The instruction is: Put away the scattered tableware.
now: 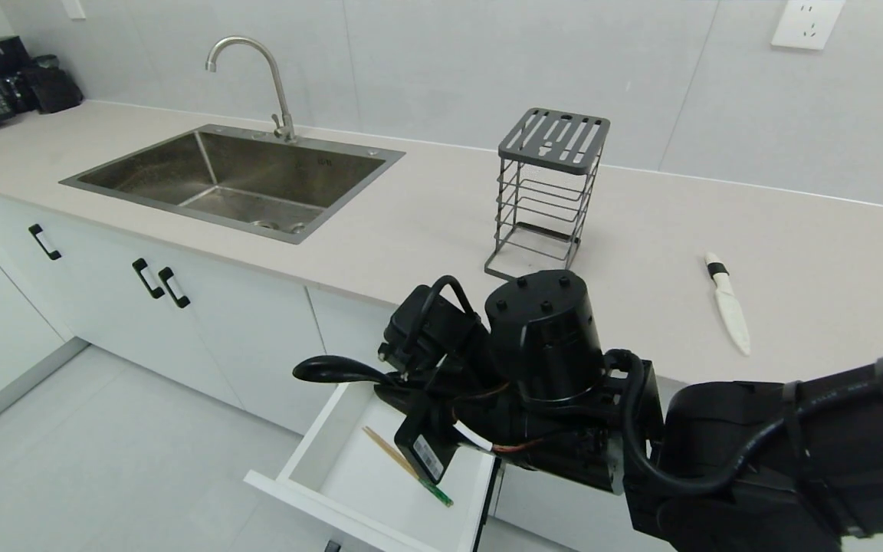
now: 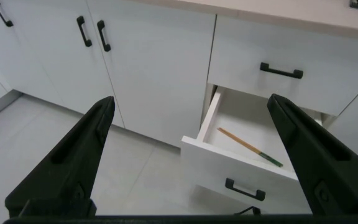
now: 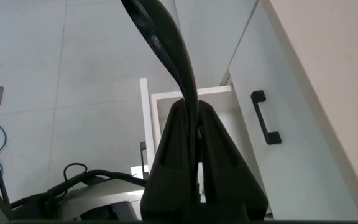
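My right gripper (image 1: 399, 374) is shut on the handle of a black spoon (image 1: 334, 370), held level just above the open white drawer (image 1: 280, 481) under the counter. In the right wrist view the gripper (image 3: 191, 115) clamps the spoon (image 3: 160, 37), whose handle runs out past the fingers, with the drawer (image 3: 146, 106) below. A pair of wooden chopsticks with green ends (image 1: 405, 464) lies inside the drawer. A white knife (image 1: 727, 303) lies on the counter to the right. My left gripper (image 2: 191, 102) is open and holds nothing, facing the drawer (image 2: 207, 124) and chopsticks (image 2: 250, 147) from a distance.
A grey wire rack (image 1: 549, 192) stands on the counter behind my right arm. The steel sink (image 1: 142, 165) with its tap lies to the left. Cabinet doors with black handles (image 1: 158, 282) sit left of the drawer, over open floor.
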Robot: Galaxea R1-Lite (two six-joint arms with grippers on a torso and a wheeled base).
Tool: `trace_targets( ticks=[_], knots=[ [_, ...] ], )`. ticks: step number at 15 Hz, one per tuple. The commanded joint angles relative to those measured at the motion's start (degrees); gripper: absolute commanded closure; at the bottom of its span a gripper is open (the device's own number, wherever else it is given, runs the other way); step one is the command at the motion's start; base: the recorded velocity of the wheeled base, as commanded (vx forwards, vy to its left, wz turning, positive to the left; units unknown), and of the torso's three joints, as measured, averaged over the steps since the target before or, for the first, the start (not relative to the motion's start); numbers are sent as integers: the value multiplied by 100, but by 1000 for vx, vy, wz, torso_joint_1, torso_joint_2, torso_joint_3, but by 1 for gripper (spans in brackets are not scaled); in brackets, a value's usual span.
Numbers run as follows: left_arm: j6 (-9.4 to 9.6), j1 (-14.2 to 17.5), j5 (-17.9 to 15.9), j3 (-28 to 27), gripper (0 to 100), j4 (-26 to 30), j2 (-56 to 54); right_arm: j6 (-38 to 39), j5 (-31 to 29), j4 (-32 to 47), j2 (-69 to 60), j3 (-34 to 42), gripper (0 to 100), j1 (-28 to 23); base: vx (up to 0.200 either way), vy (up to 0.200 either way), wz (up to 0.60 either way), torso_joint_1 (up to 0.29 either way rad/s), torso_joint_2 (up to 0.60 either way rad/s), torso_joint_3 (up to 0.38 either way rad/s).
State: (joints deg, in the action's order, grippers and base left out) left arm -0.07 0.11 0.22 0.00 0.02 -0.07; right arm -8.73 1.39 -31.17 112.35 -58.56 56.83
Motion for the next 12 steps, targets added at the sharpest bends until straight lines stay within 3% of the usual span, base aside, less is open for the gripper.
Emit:
trace_targets(
  ticks=[1,12],
  knots=[
    [-1,-2,4,0,0,-2,7,-6,2,-3,-73,82,100,-14,0,0,0,-212,422,212],
    [-1,7,4,0,0,-2,7,3,10,-258,-99,354,100,38,0,0,0,-150,297,143]
  ],
)
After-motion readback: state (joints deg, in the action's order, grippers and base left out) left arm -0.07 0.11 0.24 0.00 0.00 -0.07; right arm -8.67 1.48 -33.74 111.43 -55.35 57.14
